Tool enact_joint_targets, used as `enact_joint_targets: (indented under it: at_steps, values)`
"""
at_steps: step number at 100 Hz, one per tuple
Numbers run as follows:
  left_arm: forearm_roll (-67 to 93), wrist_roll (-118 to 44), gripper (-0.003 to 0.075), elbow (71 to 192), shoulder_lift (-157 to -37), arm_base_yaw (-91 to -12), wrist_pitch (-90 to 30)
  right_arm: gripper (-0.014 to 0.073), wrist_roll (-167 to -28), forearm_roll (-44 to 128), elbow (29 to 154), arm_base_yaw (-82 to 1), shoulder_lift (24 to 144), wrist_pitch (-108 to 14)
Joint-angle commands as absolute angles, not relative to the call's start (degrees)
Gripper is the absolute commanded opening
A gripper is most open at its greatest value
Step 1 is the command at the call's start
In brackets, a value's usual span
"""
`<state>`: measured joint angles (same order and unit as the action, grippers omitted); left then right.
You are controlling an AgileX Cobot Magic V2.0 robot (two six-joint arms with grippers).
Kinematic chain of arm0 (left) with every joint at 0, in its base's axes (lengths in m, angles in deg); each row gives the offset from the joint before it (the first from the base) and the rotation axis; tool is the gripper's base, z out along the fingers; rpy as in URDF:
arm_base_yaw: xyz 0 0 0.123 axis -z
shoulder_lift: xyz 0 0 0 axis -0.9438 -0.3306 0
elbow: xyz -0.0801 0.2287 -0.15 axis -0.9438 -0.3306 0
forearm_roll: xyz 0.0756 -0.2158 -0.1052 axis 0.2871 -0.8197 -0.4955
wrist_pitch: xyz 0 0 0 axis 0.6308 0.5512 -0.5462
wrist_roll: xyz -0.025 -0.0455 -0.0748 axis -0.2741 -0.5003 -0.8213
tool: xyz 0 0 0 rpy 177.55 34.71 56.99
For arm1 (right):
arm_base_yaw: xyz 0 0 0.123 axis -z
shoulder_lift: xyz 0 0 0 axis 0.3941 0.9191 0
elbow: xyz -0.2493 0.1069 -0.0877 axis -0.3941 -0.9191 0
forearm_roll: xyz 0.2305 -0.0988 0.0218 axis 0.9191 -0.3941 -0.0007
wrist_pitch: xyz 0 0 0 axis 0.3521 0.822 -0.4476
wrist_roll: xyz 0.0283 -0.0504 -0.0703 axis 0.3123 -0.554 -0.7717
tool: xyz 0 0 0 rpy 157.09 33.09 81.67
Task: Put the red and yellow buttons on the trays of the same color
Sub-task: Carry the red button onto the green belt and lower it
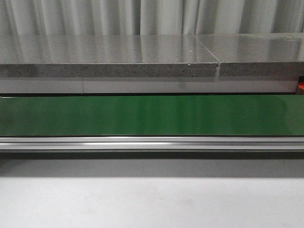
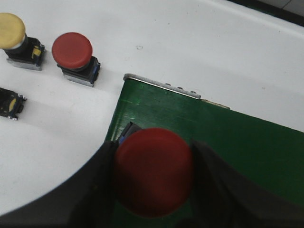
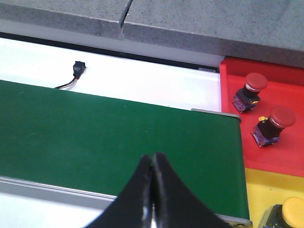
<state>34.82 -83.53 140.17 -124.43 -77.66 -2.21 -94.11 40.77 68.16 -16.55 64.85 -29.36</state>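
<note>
In the left wrist view my left gripper (image 2: 153,173) is shut on a red button (image 2: 153,170), held over the end of the green belt (image 2: 228,142). Another red button (image 2: 72,52), a yellow button (image 2: 11,31) and a dark button base (image 2: 9,103) stand on the white table beside the belt end. In the right wrist view my right gripper (image 3: 152,164) is shut and empty above the belt (image 3: 109,133). Beyond the belt's end a red tray (image 3: 228,76) holds two red buttons (image 3: 251,88) (image 3: 274,122), and a yellow tray (image 3: 266,187) holds a yellow button (image 3: 290,211). Neither gripper shows in the front view.
The front view shows the green belt (image 1: 152,114) running across, an aluminium rail (image 1: 152,142) in front of it, a grey stone slab (image 1: 109,57) behind, and white table (image 1: 152,204) in front. A small black connector with a wire (image 3: 77,69) lies behind the belt.
</note>
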Motion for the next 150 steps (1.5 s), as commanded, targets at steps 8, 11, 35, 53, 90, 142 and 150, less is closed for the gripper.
enact_joint_targets:
  at_steps: [8, 11, 35, 53, 90, 142, 150]
  values:
    - [34.0, -83.5, -0.0019, 139.4, -122.6, -77.4, -7.9, -0.0068, -94.6, 41.4, 69.7, -16.8, 64.6, -32.9]
    - [33.9, -83.5, -0.0019, 139.2, -122.6, -77.4, -8.2, -0.0068, -94.6, 41.4, 69.7, -16.8, 64.6, -32.9]
    - [33.6, -83.5, -0.0019, 138.7, -122.6, -77.4, -8.8, -0.0068, -94.6, 41.4, 69.7, -16.8, 64.6, -32.9]
    - [32.6, -83.5, -0.0019, 138.7, -122.6, -77.4, -9.2, -0.0068, -94.6, 41.4, 69.7, -16.8, 64.6, -32.9]
    - [31.4, -83.5, -0.0019, 138.7, -127.1, -77.4, -8.3, -0.0068, -94.6, 41.4, 69.7, -16.8, 64.6, -32.9]
    - [25.9, -75.9, 0.0597, 138.9, -127.2, -77.4, -7.7, -0.0068, -94.6, 41.4, 69.7, -16.8, 64.6, -32.9]
    - [24.7, -74.2, 0.0679, 139.1, -127.1, -77.4, -8.1, -0.0068, -94.6, 41.4, 69.7, -16.8, 64.6, -32.9]
